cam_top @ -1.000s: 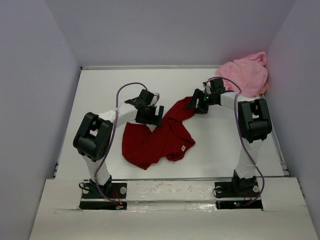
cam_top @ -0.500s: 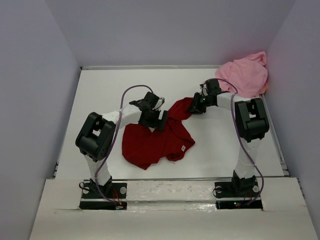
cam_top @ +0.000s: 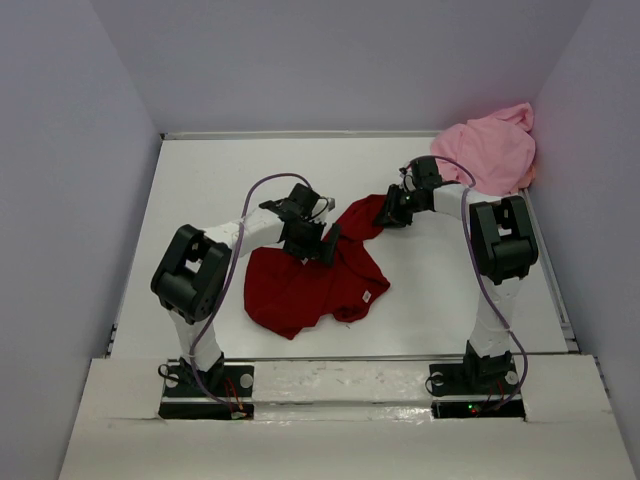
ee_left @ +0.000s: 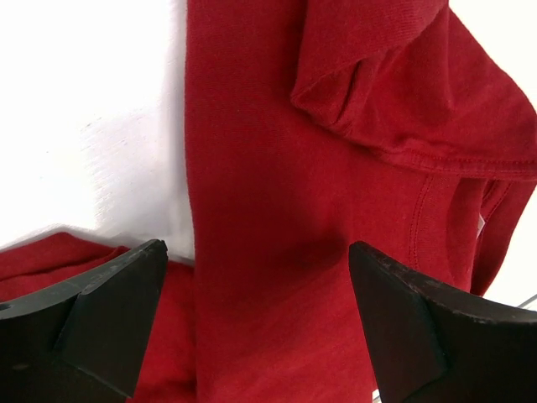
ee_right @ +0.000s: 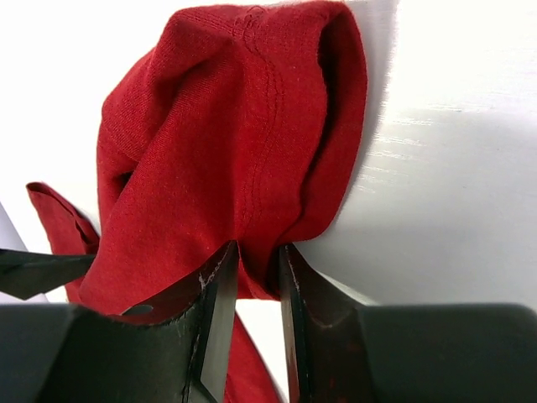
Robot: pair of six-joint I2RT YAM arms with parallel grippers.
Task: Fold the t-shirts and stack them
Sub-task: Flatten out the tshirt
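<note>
The dark red t-shirt (cam_top: pixel 320 280) lies crumpled on the white table (cam_top: pixel 200 200) in the middle. My left gripper (cam_top: pixel 318 245) hovers over its upper middle, jaws wide open, with red cloth (ee_left: pixel 268 252) between and below the fingers (ee_left: pixel 109 311). My right gripper (cam_top: pixel 388 212) is shut on a bunched fold at the shirt's far end (ee_right: pixel 243 168); the fingers (ee_right: pixel 214 319) pinch the cloth. The light pink t-shirt (cam_top: pixel 490 150) is heaped in the far right corner.
Grey walls enclose the table on the left, back and right. The table's raised front ledge (cam_top: pixel 340 385) carries both arm bases. A small white label (cam_top: pixel 368 296) shows on the red shirt's right hem.
My left gripper has moved right and nearer, onto the red shirt. My right gripper has closed on the shirt's far end; the cloth there bunched up.
</note>
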